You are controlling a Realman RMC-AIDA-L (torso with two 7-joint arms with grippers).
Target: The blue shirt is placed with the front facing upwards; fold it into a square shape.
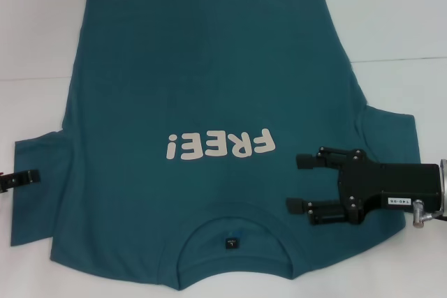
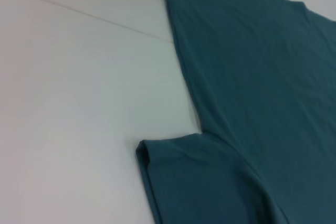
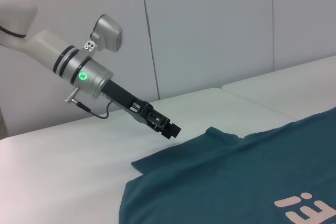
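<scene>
We see the large dark teal-blue short-sleeved cotton T-shirt (image 1: 209,95) spread flat on the white padded worktop (image 1: 391,19), front up, which is why the white "FREE!" lettering (image 1: 220,146) shows. Its round collar (image 1: 234,232) with the small black tag (image 1: 232,243) lies at the worktop's near edge, and the hem reaches toward the far edge, so the lettering reads upside down from the head view. The cloth covers most of the middle of the worktop, with both sleeves spread out toward the side edges.

Our right gripper (image 1: 299,183), black and two-fingered, hovers low over the shirt beside the collar, near the right shoulder. Its fingers stand apart and hold nothing, pointing toward the middle of the shirt; we judge it is lined up to take the cloth there for a first fold.

Our left gripper (image 3: 173,129) sits at the left sleeve's (image 2: 184,171) outer edge, close above the cloth. Its fingers are open with nothing between them, though we cannot be sure.

The fabric lies smooth, with only shallow creases by the armpits and a slightly curled sleeve edge. No fold has been made yet.
</scene>
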